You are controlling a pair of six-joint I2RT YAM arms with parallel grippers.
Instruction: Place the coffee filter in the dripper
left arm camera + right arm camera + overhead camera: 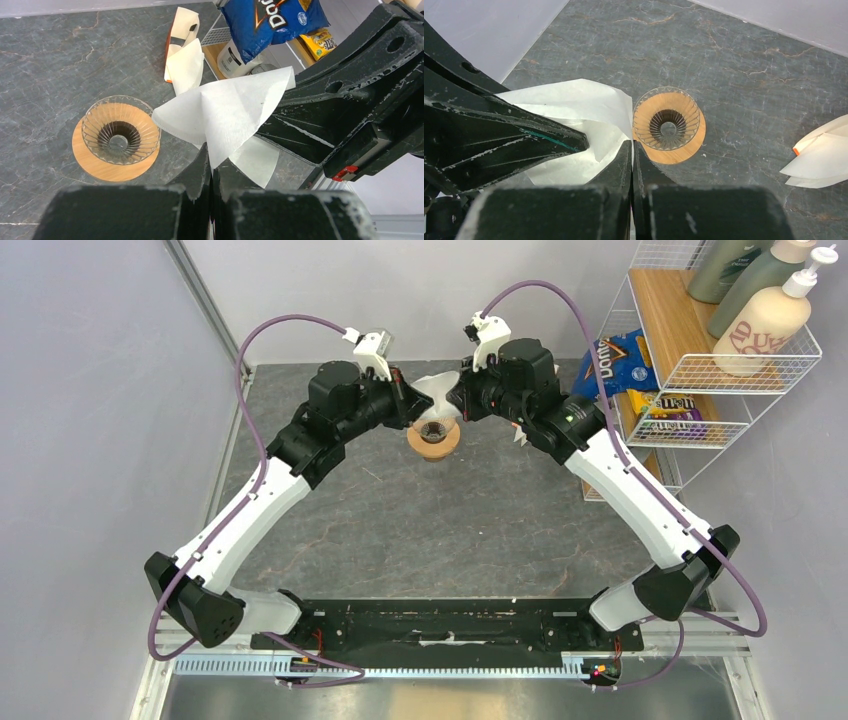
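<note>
The left gripper (210,167) has its two fingers pressed flat together, pinching the lower point of the one coffee filter (225,110). The right gripper (632,150) is likewise closed tight, with the filter's edge running down into its fingertips; it appears to nip that edge. The two grippers meet nose to nose over the far middle of the table, and the white paper fans out between them, held in the air and partly opened.

One dripper (669,125) stands upright on the table just beside and below the filter, its clear ribbed glass cone mouth-up inside a round tan wooden ring. The filter is not in it; seen from above, the paper hangs at the dripper's far rim.

A small pile of spare filters (185,55) lies on the table off to the robot's right, well apart from the dripper; how many it holds cannot be told. Near that side sits one blue Doritos bag (615,360), on a white wire shelf (690,370) with a yellow M&M's pack (680,410) and three bottles (760,315).

The table (420,520) is dark grey, marble-veined stone, bare between the dripper and the arm bases. Pale grey wall panels close it in on the left, the far side and the right.
</note>
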